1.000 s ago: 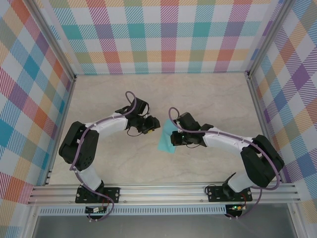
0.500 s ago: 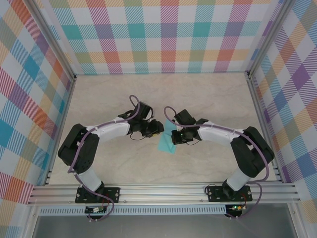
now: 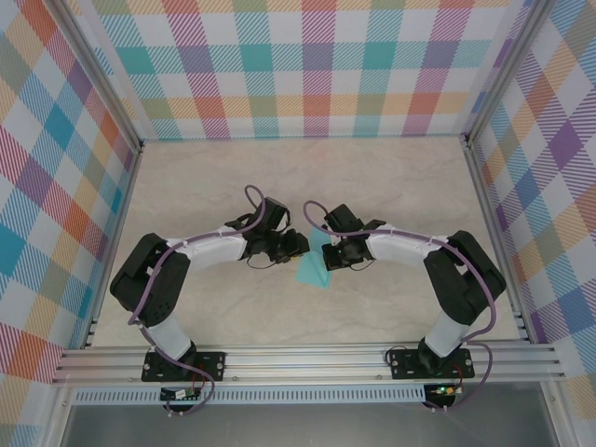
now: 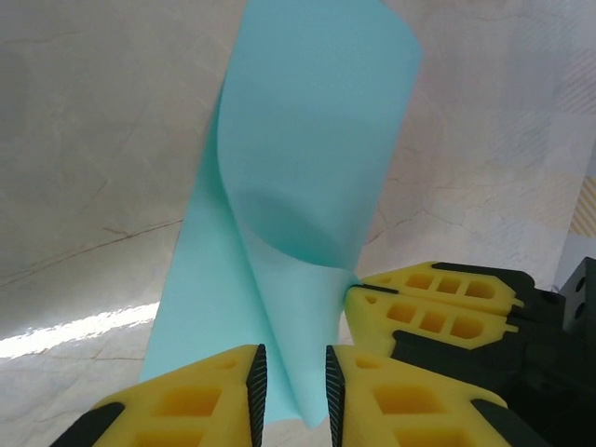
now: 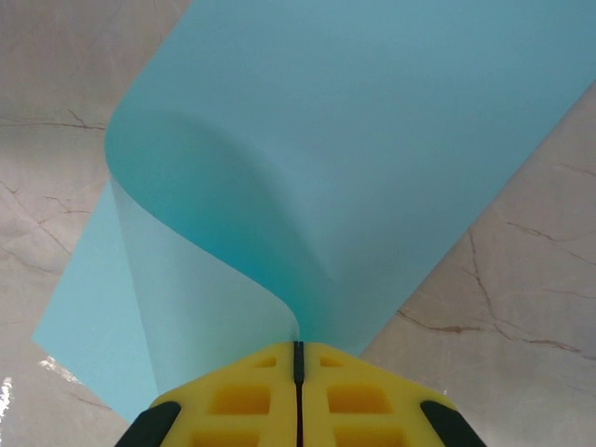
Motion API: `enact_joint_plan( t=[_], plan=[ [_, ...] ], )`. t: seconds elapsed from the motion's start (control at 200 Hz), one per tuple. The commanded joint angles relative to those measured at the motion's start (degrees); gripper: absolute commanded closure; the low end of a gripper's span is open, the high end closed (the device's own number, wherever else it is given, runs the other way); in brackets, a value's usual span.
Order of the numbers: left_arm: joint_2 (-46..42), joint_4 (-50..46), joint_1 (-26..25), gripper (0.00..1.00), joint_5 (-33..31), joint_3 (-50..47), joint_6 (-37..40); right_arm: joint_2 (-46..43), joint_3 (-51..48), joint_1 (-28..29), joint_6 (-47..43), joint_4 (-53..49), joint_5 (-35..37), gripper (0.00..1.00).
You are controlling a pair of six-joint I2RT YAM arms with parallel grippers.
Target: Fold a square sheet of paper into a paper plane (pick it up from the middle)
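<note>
Top external view: both arms bend inward and meet at the middle of the frame. The left pincer (image 3: 296, 245) and right pincer (image 3: 328, 254) are close together over the turquoise square sheet of paper (image 3: 310, 271), which sits just below centre on the marbled table (image 3: 400, 177).

Left wrist view: the left pincer (image 4: 295, 386) at the bottom edge is open by a narrow slit, with the sheet's lower corner between the jaws. I cannot tell whether the pads touch it. The sheet (image 4: 307, 158) curls up toward the top of the frame. At lower right, the right pincer (image 4: 358, 293) is closed on the sheet's edge.

Right wrist view: the right pincer (image 5: 298, 368) at bottom centre is fully closed, pinching the sheet (image 5: 372, 130). The sheet rolls over itself at left and spreads across the upper frame above the table (image 5: 521, 307).
</note>
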Motion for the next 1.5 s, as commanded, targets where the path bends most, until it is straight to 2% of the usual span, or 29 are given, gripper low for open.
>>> enact_joint_plan(
  t=[0.0,0.46,0.795,1.495],
  plan=[
    [0.3,4.1,-0.8,0.75,0.6,-1.1,-2.7,1.1,1.3,-0.5,-1.5,-0.3,1.0,0.93],
    [2.1,10.2,-1.1,0.76,2.9,-2.6,-6.5,1.4,1.7,-1.2,-2.1,-0.1,1.9,0.93],
    [3.4,13.6,-1.3,0.77,4.6,-3.0,-8.5,0.6,1.1,-1.5,-1.9,1.0,-0.1,0.92],
    [5.3,16.2,-1.7,0.77,6.5,-3.0,-9.5,-0.5,-0.1,-2.0,-0.5,0.3,-0.2,0.92]
  ],
)
